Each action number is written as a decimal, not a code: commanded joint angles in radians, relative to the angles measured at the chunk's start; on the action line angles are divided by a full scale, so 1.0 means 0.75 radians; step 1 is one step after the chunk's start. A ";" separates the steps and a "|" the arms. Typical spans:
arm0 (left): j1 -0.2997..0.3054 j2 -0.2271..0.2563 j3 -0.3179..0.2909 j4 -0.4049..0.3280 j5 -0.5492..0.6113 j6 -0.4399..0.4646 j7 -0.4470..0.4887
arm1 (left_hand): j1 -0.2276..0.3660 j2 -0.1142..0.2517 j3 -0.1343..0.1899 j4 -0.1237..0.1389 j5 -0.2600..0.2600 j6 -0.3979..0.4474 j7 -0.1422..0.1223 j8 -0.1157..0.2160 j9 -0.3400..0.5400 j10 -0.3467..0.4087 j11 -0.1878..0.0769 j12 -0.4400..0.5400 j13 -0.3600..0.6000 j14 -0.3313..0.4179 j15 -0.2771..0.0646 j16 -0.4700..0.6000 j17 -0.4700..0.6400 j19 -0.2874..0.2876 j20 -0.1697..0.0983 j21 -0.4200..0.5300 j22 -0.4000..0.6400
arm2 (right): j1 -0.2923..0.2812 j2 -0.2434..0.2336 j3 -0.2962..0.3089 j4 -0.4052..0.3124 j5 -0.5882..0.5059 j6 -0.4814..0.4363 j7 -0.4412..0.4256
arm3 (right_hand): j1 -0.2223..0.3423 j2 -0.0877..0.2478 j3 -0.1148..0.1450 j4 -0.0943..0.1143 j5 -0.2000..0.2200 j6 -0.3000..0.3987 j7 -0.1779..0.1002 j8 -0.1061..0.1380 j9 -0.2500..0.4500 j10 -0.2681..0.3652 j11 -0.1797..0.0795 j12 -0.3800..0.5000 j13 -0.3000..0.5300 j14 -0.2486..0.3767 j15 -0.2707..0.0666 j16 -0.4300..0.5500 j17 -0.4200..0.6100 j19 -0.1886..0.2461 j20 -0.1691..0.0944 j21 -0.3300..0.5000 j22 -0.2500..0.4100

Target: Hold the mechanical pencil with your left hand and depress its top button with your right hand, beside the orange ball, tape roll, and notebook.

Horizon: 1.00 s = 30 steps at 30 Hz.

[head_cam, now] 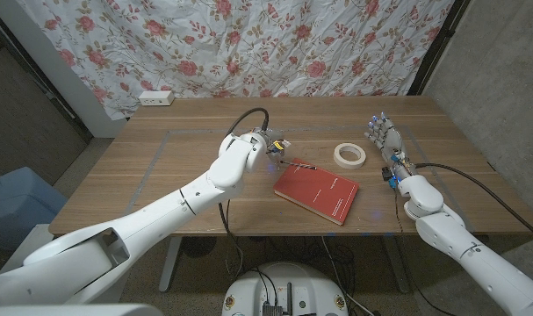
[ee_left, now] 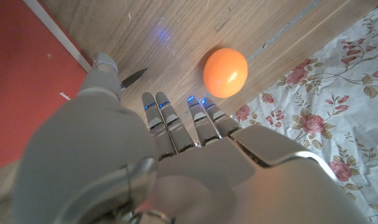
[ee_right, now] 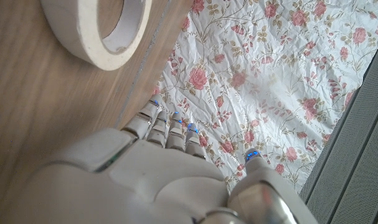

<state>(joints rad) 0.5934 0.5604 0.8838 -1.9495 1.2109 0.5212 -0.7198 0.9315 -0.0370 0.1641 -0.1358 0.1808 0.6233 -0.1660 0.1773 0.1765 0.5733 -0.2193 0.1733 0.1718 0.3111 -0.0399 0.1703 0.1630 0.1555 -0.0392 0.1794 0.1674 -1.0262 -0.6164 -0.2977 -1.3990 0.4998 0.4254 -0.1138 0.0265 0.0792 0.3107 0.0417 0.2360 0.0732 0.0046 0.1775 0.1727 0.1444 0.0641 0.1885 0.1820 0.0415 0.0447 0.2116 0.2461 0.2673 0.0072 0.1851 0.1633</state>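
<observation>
**Dark pencil tip beside the left robot hand's thumb, red notebook alongside**

Wooden bench (head_cam: 161, 167) in the head view: the left robot hand (head_cam: 270, 145) reaches in over the middle, just above the far corner of the red notebook (head_cam: 317, 191). A thin dark line, likely the mechanical pencil (head_cam: 294, 163), lies at that corner, its long axis running from the hand toward the tape roll (head_cam: 349, 154). The right robot hand (head_cam: 385, 136) stands well apart beyond the tape roll, fingers spread and upright, holding nothing. The left hand is clearly the nearer one.

From the left wrist, the pencil's dark pointed tip (ee_left: 134, 76) shows just beside the thumb, between the notebook (ee_left: 27, 81) and the orange ball (ee_left: 225, 73). The fingers (ee_left: 176, 121) reach out toward the ball; whether the thumb already pinches the pencil I cannot tell. The notebook's edge crowds the thumb side, and the ball sits close ahead of the fingertips.

From the right wrist, the right hand (ee_right: 170, 174) is released, fingers extended, with the tape roll (ee_right: 98, 31) lying on the bench between it and the pencil's side.
</observation>
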 commanded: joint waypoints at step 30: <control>0.124 0.239 -0.297 -0.058 -0.670 -0.108 0.451 | -0.137 0.062 -0.013 0.049 -0.002 -0.064 0.016 0.009 0.004 -0.127 0.009 -0.004 0.002 -0.056 -0.109 0.006 0.005 -0.061 -0.054 0.000 0.000 | 0.061 0.034 -0.054 -0.085 -0.068 -0.143 -0.112 | -0.001 0.014 0.005 0.014 0.002 0.025 0.010 0.011 0.003 -0.013 -0.027 0.000 0.000 0.009 -0.009 0.005 -0.006 -0.004 -0.009 0.000 0.003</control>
<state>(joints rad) 0.6485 0.7066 0.7203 -1.9992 0.8755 0.4449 -0.5448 0.8356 0.0040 0.1481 -0.1049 0.1769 0.5766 -0.1590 0.1774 0.1768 0.4817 -0.2126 0.1694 0.1720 0.2695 -0.0412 0.1703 0.1655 0.1109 -0.0411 0.1795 0.1675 -1.0044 -0.6025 -0.3200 -1.4646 0.4645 0.3285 -0.1937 0.0265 0.0792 0.3150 0.0458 0.2360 0.0929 0.0189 0.1817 0.1728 0.1300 0.0498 0.1885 0.1821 0.0451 0.0409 0.2117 0.2415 0.2620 0.0018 0.1851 0.1633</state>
